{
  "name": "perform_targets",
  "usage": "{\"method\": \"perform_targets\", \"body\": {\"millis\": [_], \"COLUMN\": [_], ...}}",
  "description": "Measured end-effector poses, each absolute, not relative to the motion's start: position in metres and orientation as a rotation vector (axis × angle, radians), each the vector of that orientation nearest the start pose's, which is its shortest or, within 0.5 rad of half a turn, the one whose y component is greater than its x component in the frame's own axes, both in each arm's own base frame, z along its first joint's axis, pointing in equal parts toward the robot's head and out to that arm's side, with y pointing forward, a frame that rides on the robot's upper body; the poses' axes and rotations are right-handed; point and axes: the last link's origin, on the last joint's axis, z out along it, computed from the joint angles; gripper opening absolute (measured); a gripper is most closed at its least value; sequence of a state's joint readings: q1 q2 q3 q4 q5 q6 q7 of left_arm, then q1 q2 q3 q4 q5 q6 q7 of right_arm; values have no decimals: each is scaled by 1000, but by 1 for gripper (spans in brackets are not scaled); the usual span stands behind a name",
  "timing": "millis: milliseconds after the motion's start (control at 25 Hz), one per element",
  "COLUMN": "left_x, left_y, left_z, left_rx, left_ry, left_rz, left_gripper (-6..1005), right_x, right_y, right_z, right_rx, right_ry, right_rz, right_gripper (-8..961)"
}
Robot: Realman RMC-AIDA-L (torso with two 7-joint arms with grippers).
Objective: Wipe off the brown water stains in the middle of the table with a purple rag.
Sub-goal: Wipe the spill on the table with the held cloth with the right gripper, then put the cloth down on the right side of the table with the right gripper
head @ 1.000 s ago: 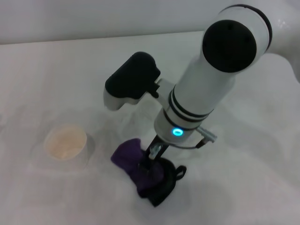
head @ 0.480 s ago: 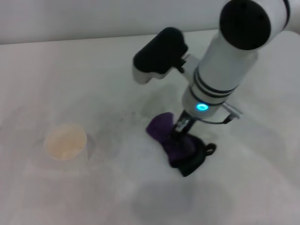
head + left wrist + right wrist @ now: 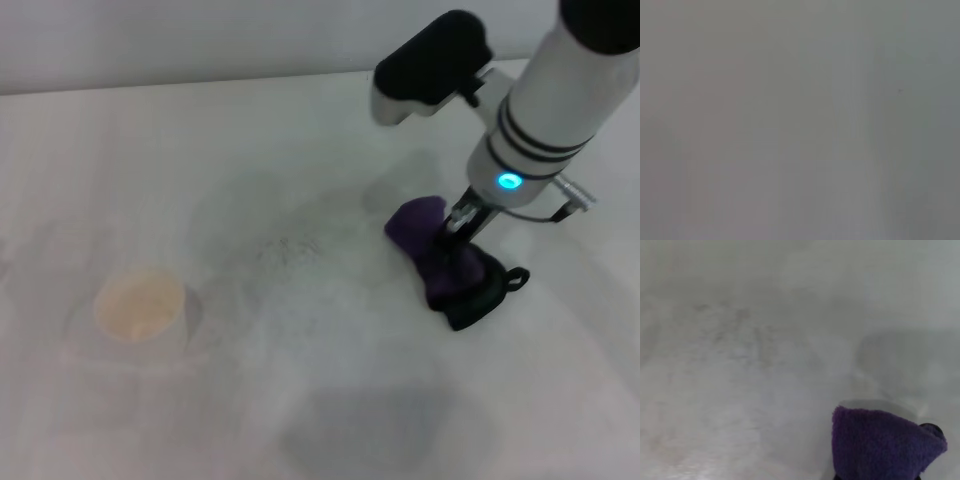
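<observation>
My right gripper [image 3: 456, 236] is shut on the purple rag [image 3: 432, 254] and presses it onto the white table [image 3: 300, 400], right of the middle. The rag's black edge and loop [image 3: 487, 290] trail on its near right side. The rag also shows in the right wrist view [image 3: 880, 445], resting on the tabletop. No tan-brown blotch shows; only a faint grey smear [image 3: 290, 250] lies on the table left of the rag, also seen in the right wrist view [image 3: 735, 335]. The left wrist view shows only flat grey, and the left arm is out of the head view.
A round white cup with tan inside [image 3: 140, 302] stands at the left of the table. The table's far edge [image 3: 200, 85] runs along the back. A soft shadow [image 3: 370, 425] lies on the near middle of the table.
My right arm has dragged the rag across the table, from the near middle to the right and farther back. The cup has not moved.
</observation>
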State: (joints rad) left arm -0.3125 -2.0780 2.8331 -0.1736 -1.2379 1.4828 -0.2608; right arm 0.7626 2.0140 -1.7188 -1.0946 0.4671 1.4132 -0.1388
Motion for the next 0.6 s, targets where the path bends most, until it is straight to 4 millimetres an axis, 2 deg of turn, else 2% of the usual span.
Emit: {"method": "perform_targets", "body": {"millis": [320,600], "left_x": [-374,-370], "left_y": [264,270], "left_z": [36,36], "left_rx": [-1620,-1624], "left_ry": [-348,-331], "left_rz": [-622,-632], "left_gripper": [875,875], "right_x": [205,211], "right_y": [372,371], "right_z": [-33,-32], "right_rx": [-2297,-2279], "right_ry": [1115,1117], "right_rz": [-807,-830], "right_gripper": [104,106]}}
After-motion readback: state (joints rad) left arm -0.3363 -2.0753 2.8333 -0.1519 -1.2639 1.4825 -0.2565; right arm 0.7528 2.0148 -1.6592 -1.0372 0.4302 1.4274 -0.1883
